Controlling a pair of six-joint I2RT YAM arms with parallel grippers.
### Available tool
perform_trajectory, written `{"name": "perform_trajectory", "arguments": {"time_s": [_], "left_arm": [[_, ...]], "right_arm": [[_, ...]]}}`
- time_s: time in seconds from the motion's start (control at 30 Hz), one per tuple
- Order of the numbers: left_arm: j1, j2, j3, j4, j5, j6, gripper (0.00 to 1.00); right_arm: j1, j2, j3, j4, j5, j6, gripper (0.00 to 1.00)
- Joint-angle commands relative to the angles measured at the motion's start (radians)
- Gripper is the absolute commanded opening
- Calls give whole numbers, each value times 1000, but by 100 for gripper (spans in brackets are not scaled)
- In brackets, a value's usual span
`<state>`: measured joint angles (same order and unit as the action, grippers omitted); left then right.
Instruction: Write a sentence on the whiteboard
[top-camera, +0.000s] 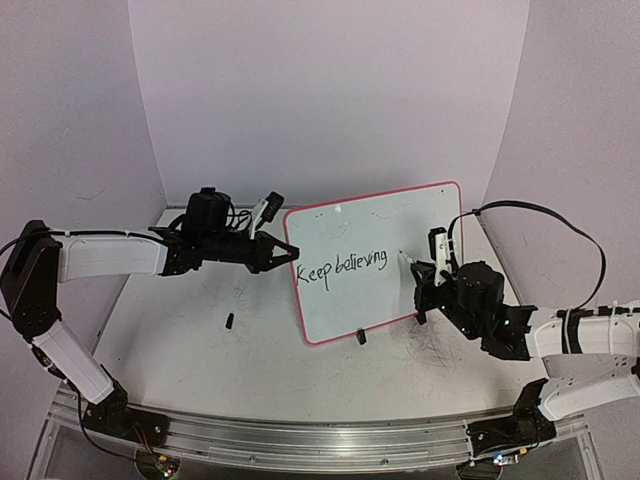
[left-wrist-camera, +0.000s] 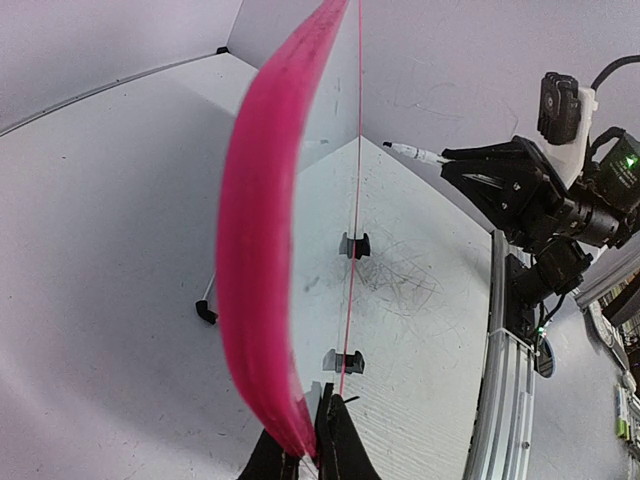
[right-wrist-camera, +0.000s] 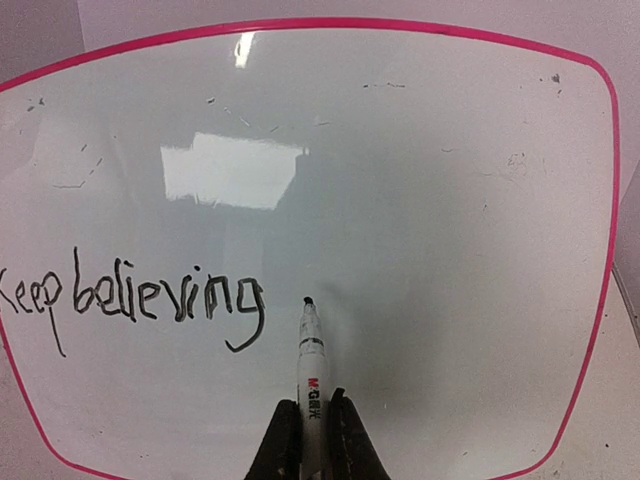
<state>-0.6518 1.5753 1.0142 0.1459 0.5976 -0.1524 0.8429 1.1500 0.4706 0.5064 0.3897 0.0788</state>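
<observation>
Pink-rimmed whiteboard (top-camera: 400, 220): propped upright on the table (top-camera: 190, 350), not lying flat. It sits between the two arms, a bit right of centre, with its writing side facing the right arm. Rounded corners, glossy white face, and a bright glare patch in the upper left in the right wrist view.
Feet: small black clips (left-wrist-camera: 353, 245) along the bottom edge, resting on the table.
Sentence (right-wrist-camera: 140, 300): thin black handwriting that reads "Keep believing". It's one line across the lower left part of the board, letters a bit wobbly, and the last g has a long tail.
Left gripper (top-camera: 285, 255): fingers pinched tight on the board's left edge, one on each side of the rim, so it's got hold of the whiteboard.
Right gripper (right-wrist-camera: 312, 415): clamped around a marker (right-wrist-camera: 311, 365), fingers snug against the barrel.
Marker: white barrel, black tip, pointing at the board. The tip is just right of that last g, but honestly I can't tell if it's touching the surface.
Table: scuffed grey-white, with a tangle of faint scribbles (left-wrist-camera: 400, 275) near the board's base.
Loose bit: a small black piece (top-camera: 229, 321) on the table left of the board, well apart from it.
</observation>
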Motion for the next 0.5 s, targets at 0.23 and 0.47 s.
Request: {"name": "perform_trajectory", "arguments": {"time_s": [0.23,0.47], "left_arm": [[0,-7,-4,-83,-95,115,0],[-1,-4,-3,-83,-91,112,0]], "right_arm": [[3,13,29,37,14,7,0],[4,42,45,70,29,3,0]]}}
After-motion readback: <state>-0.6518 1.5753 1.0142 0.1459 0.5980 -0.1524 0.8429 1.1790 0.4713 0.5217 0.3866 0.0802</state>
